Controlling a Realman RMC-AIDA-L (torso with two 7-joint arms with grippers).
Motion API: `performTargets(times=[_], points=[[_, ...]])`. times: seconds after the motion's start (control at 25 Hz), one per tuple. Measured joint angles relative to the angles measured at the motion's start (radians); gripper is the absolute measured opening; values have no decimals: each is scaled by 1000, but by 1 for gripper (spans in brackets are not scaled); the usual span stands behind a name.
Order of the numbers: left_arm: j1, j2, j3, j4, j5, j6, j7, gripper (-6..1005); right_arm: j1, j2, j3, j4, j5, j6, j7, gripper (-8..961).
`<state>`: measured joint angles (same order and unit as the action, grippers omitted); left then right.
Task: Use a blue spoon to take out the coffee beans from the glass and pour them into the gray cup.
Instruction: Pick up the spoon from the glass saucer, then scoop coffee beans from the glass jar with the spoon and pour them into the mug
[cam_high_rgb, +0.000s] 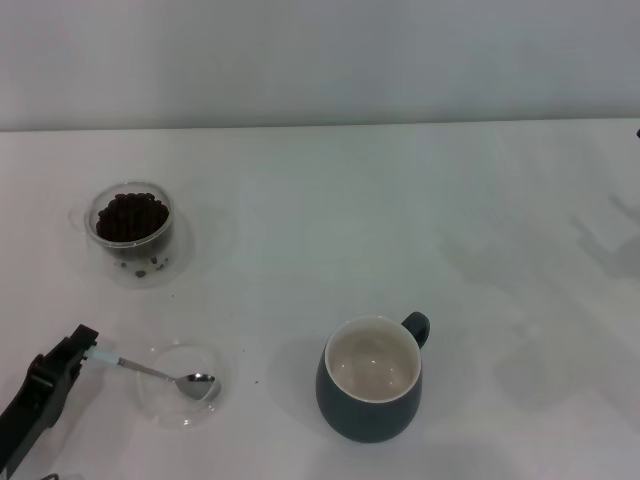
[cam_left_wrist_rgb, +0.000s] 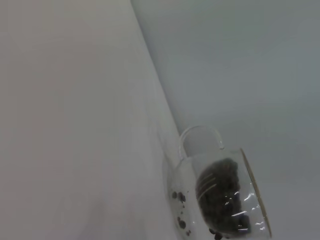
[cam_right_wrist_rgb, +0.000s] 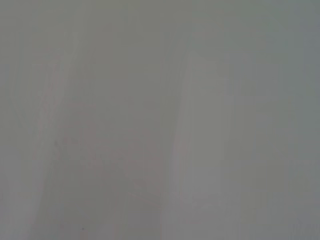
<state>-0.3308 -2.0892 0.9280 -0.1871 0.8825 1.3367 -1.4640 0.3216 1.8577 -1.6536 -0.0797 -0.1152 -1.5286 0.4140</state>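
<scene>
The glass with a heap of coffee beans stands at the far left of the table. It also shows in the left wrist view, with a few loose beans under it. The blue spoon lies with its metal bowl in a shallow clear dish at the near left. Its pale blue handle end runs into my left gripper, which is shut on it low at the near left. The gray cup stands near the front centre, its cream inside empty and its handle at the far right. My right gripper is out of view.
The white table runs to a pale wall at the back. The dish lies between my left gripper and the gray cup. The right wrist view shows only a blank pale surface.
</scene>
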Motion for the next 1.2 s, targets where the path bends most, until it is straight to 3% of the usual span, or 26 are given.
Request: performTargets(times=[0.32,0.76,0.92,0.96,1.0,1.08,1.12,1.16,1.2], points=[[24,6,2,32,1,67,20,127,-1,0,-1,0,-1,-2,0,704],[133,19,23,271,1,125,-55,126,5,2,-6,-2,-2,-8,0,705],[148,41,33,379,8,132,-114,126,7,3,-7,-2,-1,-8,-1,704],[147,59,37,417,13,131,-132,126,9,3,-7,-2,-1,-8,-1,704],[147,59,37,417,13,131,-132,126,11,4,-8,-2,-1,-8,-1,704],[138,83,36,434,13,127,-136,127,17,7,-8,-3,-1,-5,-3,704],[121,108,34,437,10,125,-141,127,20,8,-8,-3,-1,-3,-5,705],[121,108,34,437,10,125,-141,127,21,9,-9,-3,-1,-1,-7,705],[110,123,33,438,8,125,-148,126,22,11,-9,-3,-1,-1,-10,705]])
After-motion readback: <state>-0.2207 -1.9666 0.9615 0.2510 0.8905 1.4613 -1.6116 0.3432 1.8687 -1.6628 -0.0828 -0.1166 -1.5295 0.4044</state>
